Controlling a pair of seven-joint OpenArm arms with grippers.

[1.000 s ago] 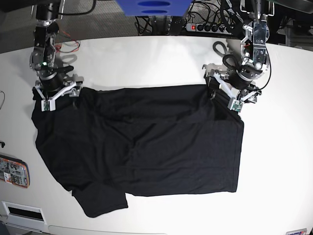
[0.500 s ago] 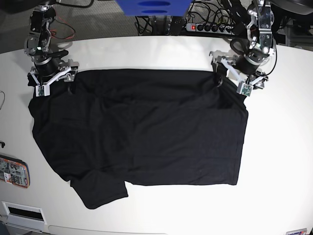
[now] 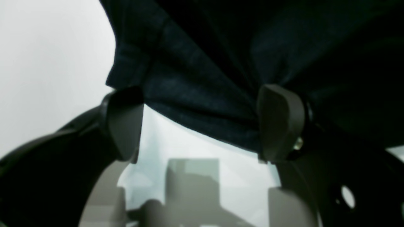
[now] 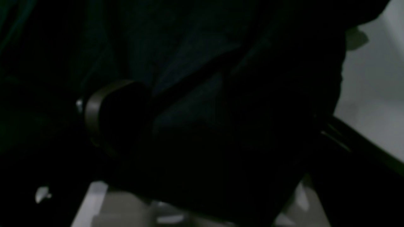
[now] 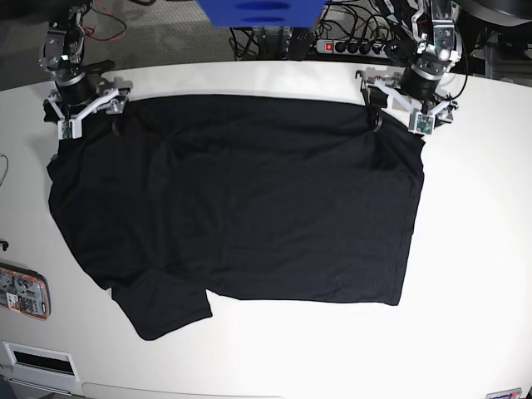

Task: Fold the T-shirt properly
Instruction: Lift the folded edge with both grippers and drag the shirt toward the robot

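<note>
Both arms had pulled the T-shirt (image 5: 233,195) farther toward the table's (image 5: 474,249) far edge, so it lay flatter. The left wrist view showed the left gripper (image 3: 202,126) with fingers (image 3: 279,123) spread, the hem between them. The right gripper (image 5: 83,112) view was too dark; its fingers also stood wide, grip unclear.

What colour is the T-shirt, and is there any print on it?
Plain black, no print visible; the T-shirt shows best in the base view.
</note>
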